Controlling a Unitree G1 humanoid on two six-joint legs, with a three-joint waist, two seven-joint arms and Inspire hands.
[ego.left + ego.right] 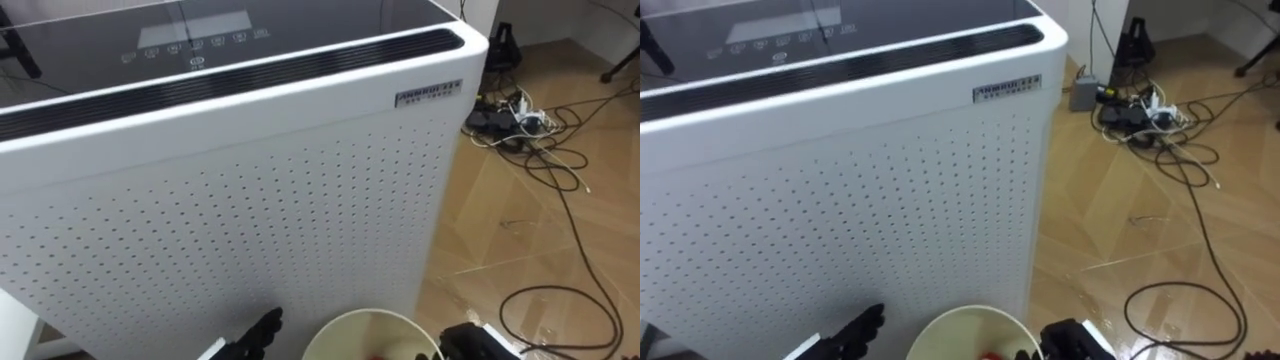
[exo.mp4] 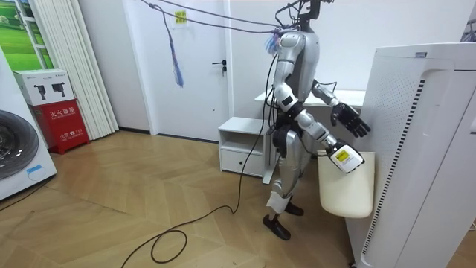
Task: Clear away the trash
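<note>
In the room view a washing machine (image 2: 16,152) stood at the far left with a red box (image 2: 63,123) just beside it. Next came a white door (image 2: 197,67) and a low white cabinet (image 2: 242,145) against the far wall. The robot stood on the wooden floor (image 2: 149,193) right of the cabinet, facing a tall white air purifier (image 2: 416,149) at the room view's right.

From the head camera, the purifier's perforated front stood close before the robot, with its dark control panel (image 1: 150,40) on top.

- **Left hand:** Low at the left, the left hand (image 1: 258,335) hung before that front with its dark fingers straight and spread, grasping nothing. The room view showed it raised near the purifier and apart from it.
- **Bin:** Just right of it was a round cream bin (image 1: 340,328), mouth upward, near the purifier's lower front.
- **Right hand:** The right hand (image 1: 475,345) sat at the bin's right rim with its fingers clamped over the edge. In the room view the bin hung from that hand between the robot and the purifier, and appeared clear of the floor.
- **Garbage:** Inside the bin, at the near edge, lay a small reddish scrap (image 1: 987,354). What it was could not be told.

Farther right, past the purifier's corner, a tangle of black cables (image 1: 520,120) lay on the floor at the far right. One cable looped across the boards nearer the robot.
</note>
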